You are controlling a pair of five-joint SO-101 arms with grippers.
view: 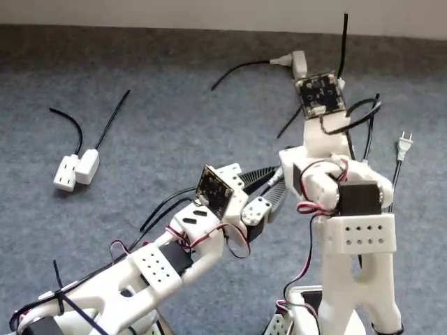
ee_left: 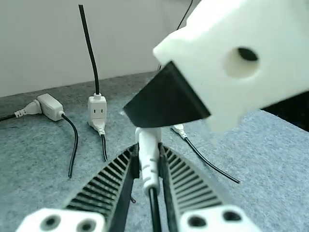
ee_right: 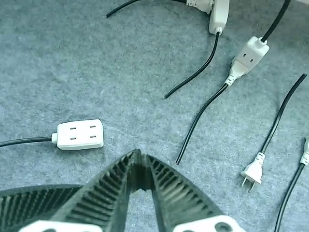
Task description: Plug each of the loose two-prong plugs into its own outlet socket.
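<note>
A grey carpet point(view: 174, 125) is strewn with white plugs and sockets on black cords, and two white robot arms stand over it. The task looks partly done. One plug-and-socket pair point(view: 75, 171) lies joined at the far right, and a second pair point(view: 293, 63) lies joined at the far side. At least two plugs are left. The left gripper point(ee_left: 148, 150) is clamped on a plug point(ee_left: 148, 166) and holds it off the carpet near the middle, close against the right arm's body. The plug's long axis runs along the fingers, with its cord trailing back toward the wrist. Its front end points away from the wrist, toward the right and far, and the prongs are hidden behind the other arm. A loose plug point(view: 404, 145) lies at the right with its prongs pointing far and its cord running near. An empty socket point(ee_right: 79, 134) lies flat, slots up, under the right gripper point(ee_right: 140, 164), which is pinched closed on nothing.
</note>
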